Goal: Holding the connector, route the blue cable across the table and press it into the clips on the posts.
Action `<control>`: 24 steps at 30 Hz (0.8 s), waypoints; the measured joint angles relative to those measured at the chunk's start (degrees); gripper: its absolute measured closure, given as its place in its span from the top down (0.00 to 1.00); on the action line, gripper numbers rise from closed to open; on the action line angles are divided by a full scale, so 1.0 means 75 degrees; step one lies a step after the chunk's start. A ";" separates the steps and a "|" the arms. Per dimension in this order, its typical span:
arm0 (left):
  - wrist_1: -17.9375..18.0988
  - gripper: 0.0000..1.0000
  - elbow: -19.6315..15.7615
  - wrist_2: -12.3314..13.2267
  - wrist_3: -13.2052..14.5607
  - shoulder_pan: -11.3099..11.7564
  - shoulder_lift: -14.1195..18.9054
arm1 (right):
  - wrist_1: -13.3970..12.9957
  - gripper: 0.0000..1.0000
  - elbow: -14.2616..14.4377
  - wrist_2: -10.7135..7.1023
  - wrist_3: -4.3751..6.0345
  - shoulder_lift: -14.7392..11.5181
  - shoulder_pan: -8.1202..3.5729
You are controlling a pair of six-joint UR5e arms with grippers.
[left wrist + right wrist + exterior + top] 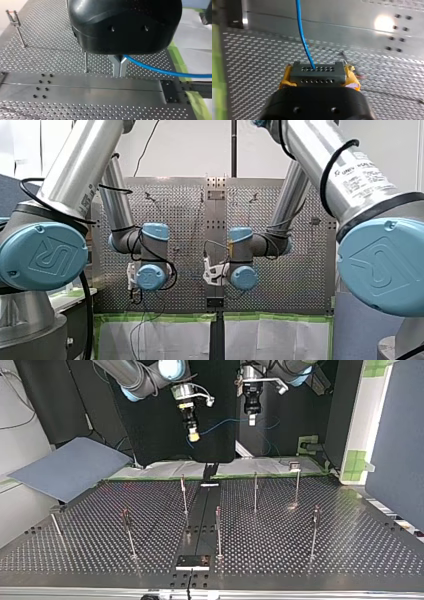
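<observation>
Closest to the lens in the right wrist view, my right gripper (pixel 318 73) is clamped on the grey connector (pixel 322 78), with its yellow pads (pixel 352 76) pressed against both ends. From the connector's upper row of holes the blue cable (pixel 301 32) runs off over the perforated desk (pixel 257 62) toward the central strip (pixel 324 27), a smooth metal band.

In the left wrist view my left gripper (pixel 120 67) shows against that strip's edge. Its metal fingers (pixel 115 66) are pinched together on the cable, which leaves them sideways and passes out beyond the strip's end. One post (pixel 85 62) stands just beside the strip. A second, topped by a red-tipped clip (pixel 12 15), stands well away from it.

In the top view both grippers hang high beyond the strip's far end, and the cable sags between them. Thin posts rise from the desk on either side of the strip, and the cable hangs above and beyond them.
</observation>
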 joint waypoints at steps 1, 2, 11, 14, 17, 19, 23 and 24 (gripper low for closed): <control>-0.0033 0.00 -0.0003 0.0002 0.0002 0.0000 0.0003 | 0.0061 0.00 -0.0003 -0.0001 -0.0001 0.0062 0.0001; -0.0051 0.00 -0.0003 0.0003 0.0003 0.0001 0.0003 | 0.0123 0.00 -0.0005 -0.0002 -0.0002 0.0124 0.0001; -0.0086 0.00 -0.0006 0.0004 0.0006 0.0002 0.0006 | 0.0704 0.00 -0.0009 -0.0002 -0.0004 0.0343 0.0003; -0.0087 0.00 -0.0006 0.0005 0.0006 0.0002 0.0006 | 0.0808 0.00 -0.0009 -0.0001 -0.0005 0.0346 0.0004; -0.0102 0.00 -0.0006 0.0010 -0.0001 -0.0011 0.0022 | 0.0842 0.00 -0.0010 -0.0001 -0.0005 0.0347 0.0004; -0.0172 0.00 0.0004 0.0029 -0.0029 -0.0074 0.0091 | 0.0864 0.00 -0.0059 -0.0002 -0.0001 0.0303 0.0008; -0.0414 0.00 0.0014 0.0044 -0.0076 -0.0140 0.0330 | 0.1062 0.00 -0.0305 -0.0003 0.0084 0.0051 0.0046; -0.0476 0.00 0.0015 0.0036 -0.0081 -0.0136 0.0396 | 0.1151 0.00 -0.0393 -0.0036 0.0127 -0.0041 0.0064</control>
